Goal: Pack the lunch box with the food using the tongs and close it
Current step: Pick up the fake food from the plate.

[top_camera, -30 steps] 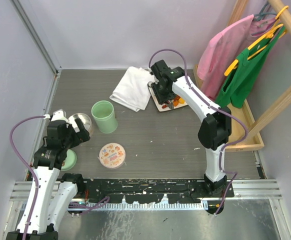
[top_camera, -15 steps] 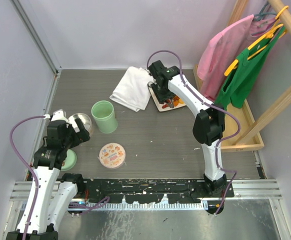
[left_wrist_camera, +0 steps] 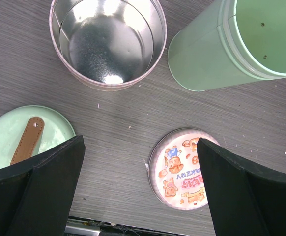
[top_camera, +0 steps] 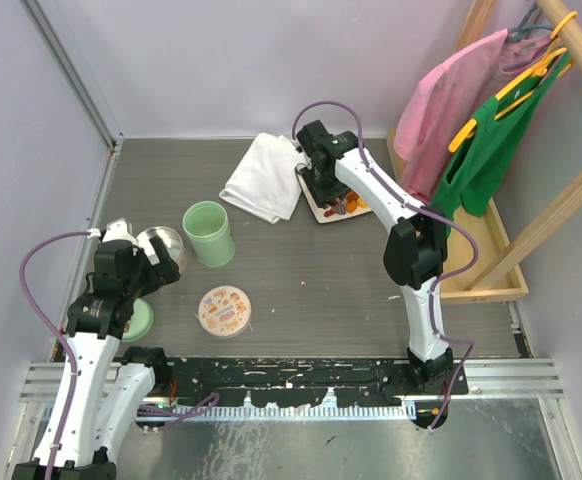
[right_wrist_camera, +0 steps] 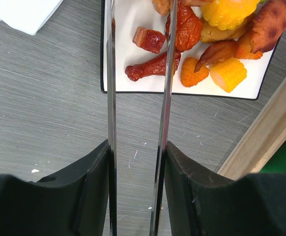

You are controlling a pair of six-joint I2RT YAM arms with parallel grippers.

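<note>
The food (right_wrist_camera: pixel 185 27), red, orange and yellow pieces, lies heaped on a white plate (right_wrist_camera: pixel 128 54) at the back of the table (top_camera: pixel 336 206). My right gripper (right_wrist_camera: pixel 137 147) is shut on the tongs (right_wrist_camera: pixel 111 73). Their two thin metal arms reach over the plate's near-left part, and their tips are out of frame. The mint-green lunch box (top_camera: pixel 209 233) stands open beside a shiny metal tin (left_wrist_camera: pixel 108 42). A printed round lid (left_wrist_camera: pixel 182 169) and a mint lid with a brown knob (left_wrist_camera: pixel 27 137) lie flat. My left gripper (left_wrist_camera: pixel 140 187) hangs open above the bare table between those two lids.
A white cloth (top_camera: pixel 263 188) lies left of the plate. A wooden rack (top_camera: pixel 491 270) with pink and green garments stands at the right, its base rail (right_wrist_camera: pixel 266 142) close to the plate. Walls close in the left and back.
My right arm has shifted a little to the left over the plate with the tongs. The left arm has not moved.
</note>
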